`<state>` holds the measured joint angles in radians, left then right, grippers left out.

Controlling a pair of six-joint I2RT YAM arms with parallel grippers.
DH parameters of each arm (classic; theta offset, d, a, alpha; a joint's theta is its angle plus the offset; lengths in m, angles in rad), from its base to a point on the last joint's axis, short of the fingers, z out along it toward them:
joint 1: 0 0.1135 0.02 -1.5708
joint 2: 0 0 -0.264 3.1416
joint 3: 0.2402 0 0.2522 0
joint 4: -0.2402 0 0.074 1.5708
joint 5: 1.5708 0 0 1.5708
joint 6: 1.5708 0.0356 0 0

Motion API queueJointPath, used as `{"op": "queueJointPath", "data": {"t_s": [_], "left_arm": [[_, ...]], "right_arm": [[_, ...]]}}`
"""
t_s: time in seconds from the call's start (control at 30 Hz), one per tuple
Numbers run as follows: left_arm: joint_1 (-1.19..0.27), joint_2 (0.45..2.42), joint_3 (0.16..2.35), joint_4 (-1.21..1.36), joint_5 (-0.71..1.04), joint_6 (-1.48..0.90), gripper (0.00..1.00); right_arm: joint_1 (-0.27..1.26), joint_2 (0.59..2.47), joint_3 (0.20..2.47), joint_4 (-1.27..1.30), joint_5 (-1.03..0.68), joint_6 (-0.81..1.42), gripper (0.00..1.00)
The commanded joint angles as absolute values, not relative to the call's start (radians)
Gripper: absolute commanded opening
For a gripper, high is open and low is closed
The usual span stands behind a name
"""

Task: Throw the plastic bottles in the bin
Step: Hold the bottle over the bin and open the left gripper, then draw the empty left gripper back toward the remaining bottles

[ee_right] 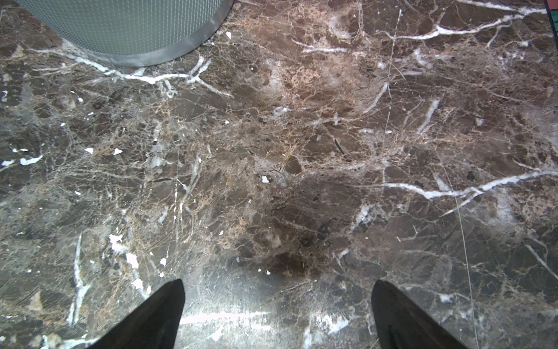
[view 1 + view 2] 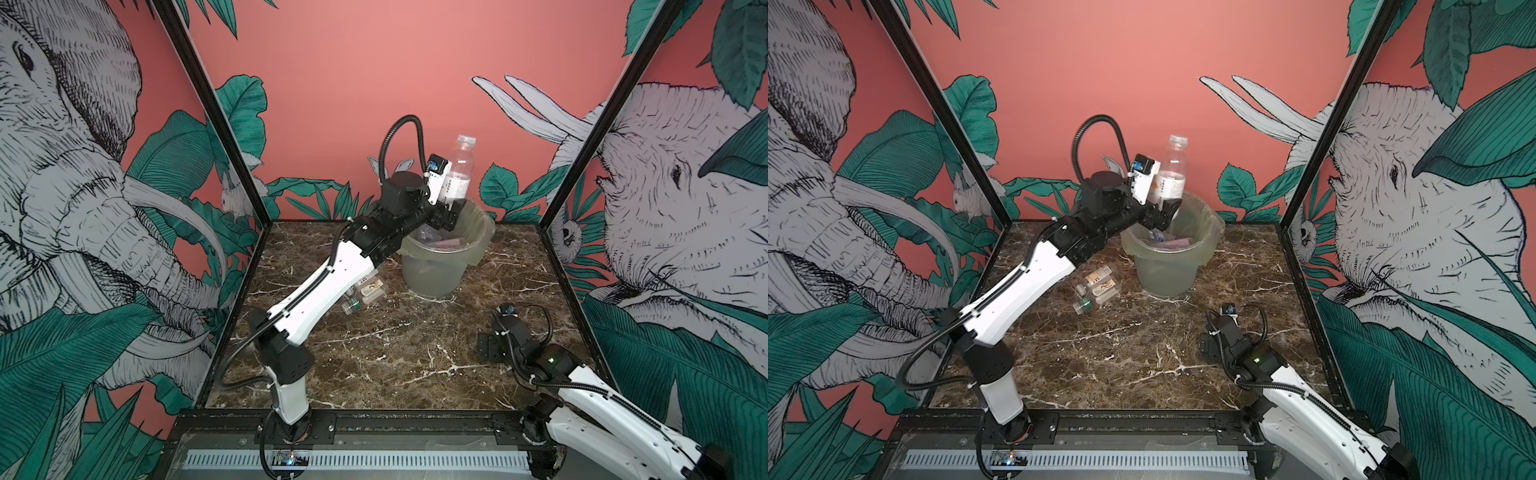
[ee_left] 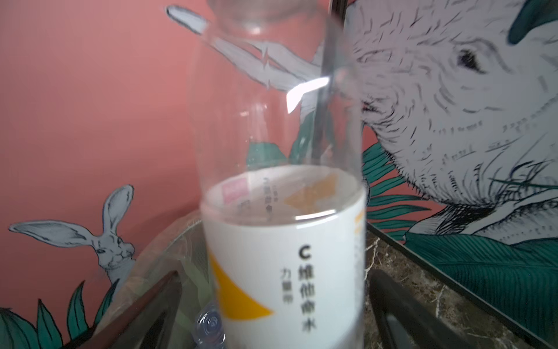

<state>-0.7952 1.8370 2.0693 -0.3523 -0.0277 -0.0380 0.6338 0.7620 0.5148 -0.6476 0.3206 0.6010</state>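
Left gripper [image 2: 444,214] hangs over the bin [image 2: 432,274] at upper centre in both top views. Its jaws are spread wide on either side of an upright clear bottle [image 2: 459,170] with a white and yellow label; whether they touch it is unclear. Other bottles [image 2: 440,242] lie inside the bin, and loose bottles [image 2: 365,291] lie on the table [image 2: 395,353] just left of it. Right gripper [image 1: 276,302] sits low at lower right, jaws spread.

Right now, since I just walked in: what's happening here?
The left gripper is over the bin, its fingers on either side of an upright white-labelled bottle at the rim, though whether they touch it is unclear. Some bottles lie inside, and loose bottles lie on the table beside it. The right gripper sits open and empty.
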Motion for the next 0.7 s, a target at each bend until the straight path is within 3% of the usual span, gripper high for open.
{"op": "queueJointPath", "data": {"t_s": [0.0, 0.67], "left_arm": [[-0.787, 1.750, 2.042, -0.388, -0.014, -0.070, 1.00], [-0.787, 1.160, 1.357, -0.280, -0.191, -0.045, 1.00]], "right_arm": [[0.633, 0.755, 0.502, -0.647, 0.338, 0.612, 0.99], [0.635, 0.795, 0.545, -0.640, 0.271, 0.586, 0.99]]}}
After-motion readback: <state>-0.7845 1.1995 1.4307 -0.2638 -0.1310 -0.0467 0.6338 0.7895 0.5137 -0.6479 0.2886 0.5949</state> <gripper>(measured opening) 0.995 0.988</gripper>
